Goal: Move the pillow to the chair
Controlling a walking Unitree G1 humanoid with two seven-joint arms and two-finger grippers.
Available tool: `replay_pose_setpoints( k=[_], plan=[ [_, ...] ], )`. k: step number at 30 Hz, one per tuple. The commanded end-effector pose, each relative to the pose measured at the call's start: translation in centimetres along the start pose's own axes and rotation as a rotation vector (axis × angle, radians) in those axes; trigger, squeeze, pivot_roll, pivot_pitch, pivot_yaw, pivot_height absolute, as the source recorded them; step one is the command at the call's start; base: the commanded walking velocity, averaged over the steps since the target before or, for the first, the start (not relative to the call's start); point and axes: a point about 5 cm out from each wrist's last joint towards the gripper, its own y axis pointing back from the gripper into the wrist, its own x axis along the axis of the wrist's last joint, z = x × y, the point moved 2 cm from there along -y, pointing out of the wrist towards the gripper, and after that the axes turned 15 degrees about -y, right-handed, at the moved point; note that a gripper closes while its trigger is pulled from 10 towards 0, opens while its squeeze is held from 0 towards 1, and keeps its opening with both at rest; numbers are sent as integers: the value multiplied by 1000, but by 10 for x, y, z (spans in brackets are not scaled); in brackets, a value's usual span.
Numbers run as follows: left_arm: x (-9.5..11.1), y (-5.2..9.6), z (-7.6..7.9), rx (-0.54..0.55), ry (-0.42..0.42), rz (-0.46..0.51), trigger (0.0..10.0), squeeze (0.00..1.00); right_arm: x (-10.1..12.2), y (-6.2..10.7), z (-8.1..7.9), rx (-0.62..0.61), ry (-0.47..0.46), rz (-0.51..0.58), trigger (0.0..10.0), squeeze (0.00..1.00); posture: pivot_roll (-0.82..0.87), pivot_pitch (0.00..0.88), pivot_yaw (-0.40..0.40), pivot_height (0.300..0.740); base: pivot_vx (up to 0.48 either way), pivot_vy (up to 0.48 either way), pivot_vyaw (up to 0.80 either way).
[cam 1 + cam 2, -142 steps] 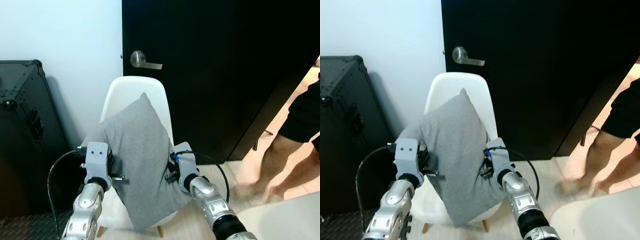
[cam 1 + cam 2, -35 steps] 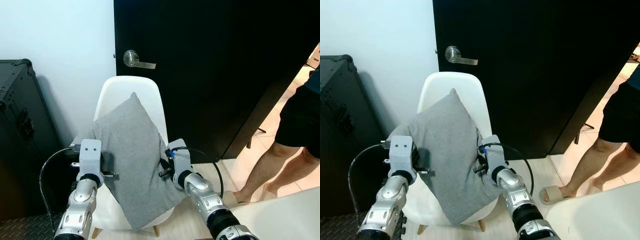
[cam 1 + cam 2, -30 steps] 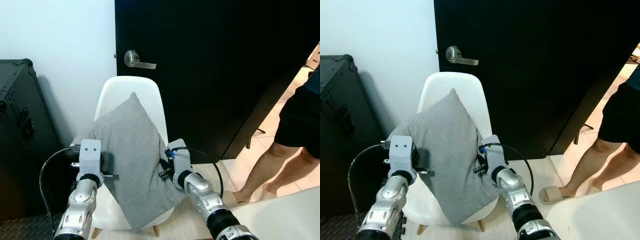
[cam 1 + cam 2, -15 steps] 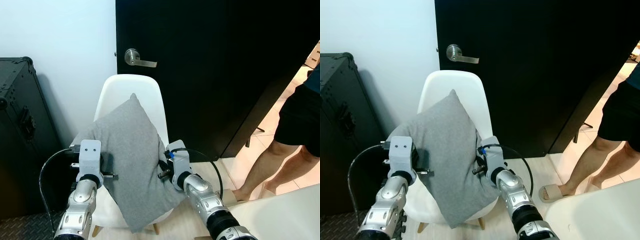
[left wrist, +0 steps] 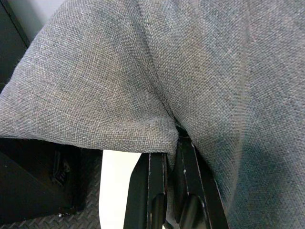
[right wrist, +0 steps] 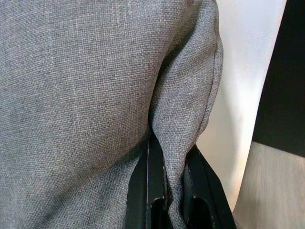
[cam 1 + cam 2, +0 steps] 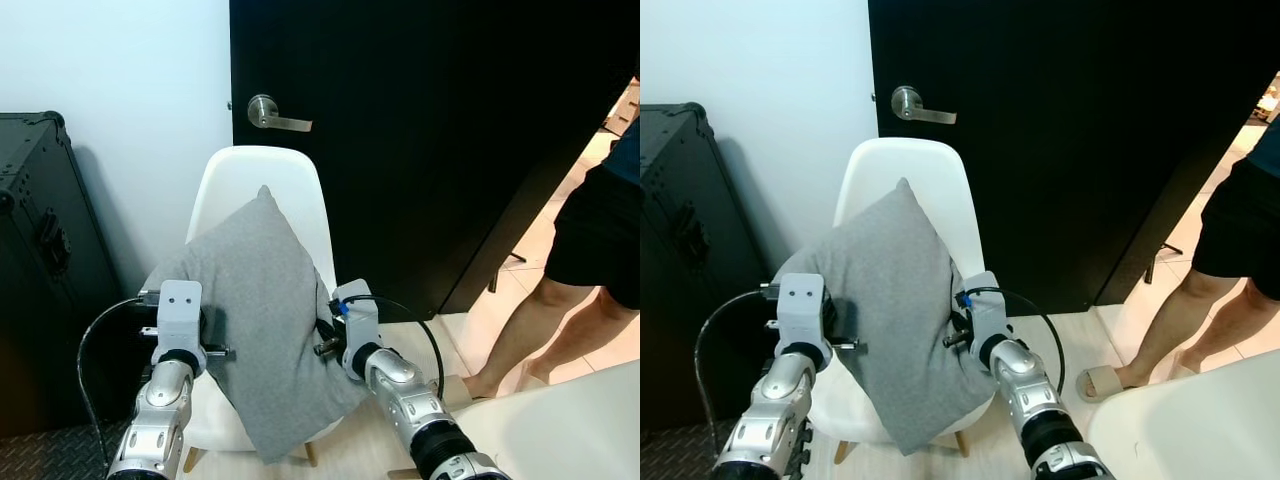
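in front of the black door (image 7: 440, 150), i am seeing the grey pillow (image 7: 255, 320) being held up over the white chair (image 7: 262, 180), standing on one corner like a diamond, its top corner in the air in front of the chair back and its lower corner hanging past the front edge of the seat. the left gripper (image 5: 172, 143) is pinching a fold of the fabric at the pillow's left edge, its two black fingers (image 5: 153, 191) lying close together with cloth bunched between them. the right gripper (image 6: 169, 148) is doing the same at the right edge, its fingers (image 6: 155, 181) clamped on a tuck of the weave, with the pale chair shell showing just beyond. both silver arms are reaching forward from below, one on each side of the pillow. i cannot tell whether the pillow is resting its weight on the seat or hanging from the two grips. a black case (image 7: 40, 270) is standing against the white wall on the left, just beside the chair. a person (image 7: 590, 250) in dark shorts is standing at the right, well apart from the chair, by the open edge of the door.
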Motion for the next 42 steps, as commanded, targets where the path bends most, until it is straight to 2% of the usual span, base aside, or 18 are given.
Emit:
replay_pose_setpoints(
  k=[1, 11, 16, 25, 31, 42],
  plan=[
    [6, 1, 18, -72, -3, 27, 10000, 0, 13, -7, -15, 64, 8, 47, 10000, 0, 110, 0, -109, 660, 0, 0, 0],
    [6, 0, 17, -68, -4, 27, 10000, 0, 11, -7, -17, 76, 26, 41, 10000, 0, 111, 0, -108, 660, 0, 0, 0],
    [6, 1, 17, -71, -4, 26, 10000, 0, 12, -5, -19, 95, -2, 66, 10000, 0, 110, 0, -108, 650, 0, 0, 0],
    [6, 0, 16, -67, -5, 25, 10000, 0, 12, -6, -18, 85, 31, 55, 10000, 0, 112, 0, -109, 650, 0, 0, 0],
    [5, 1, 15, -64, -3, 23, 10000, 0, 12, -5, -19, 99, 18, 63, 10000, 0, 113, 0, -108, 625, 0, 0, 0],
    [3, 2, 14, -58, 0, 18, 10000, 0, 14, -6, -19, 90, 17, 69, 10000, 0, 114, 0, -109, 625, 0, 0, 0]
  ],
)
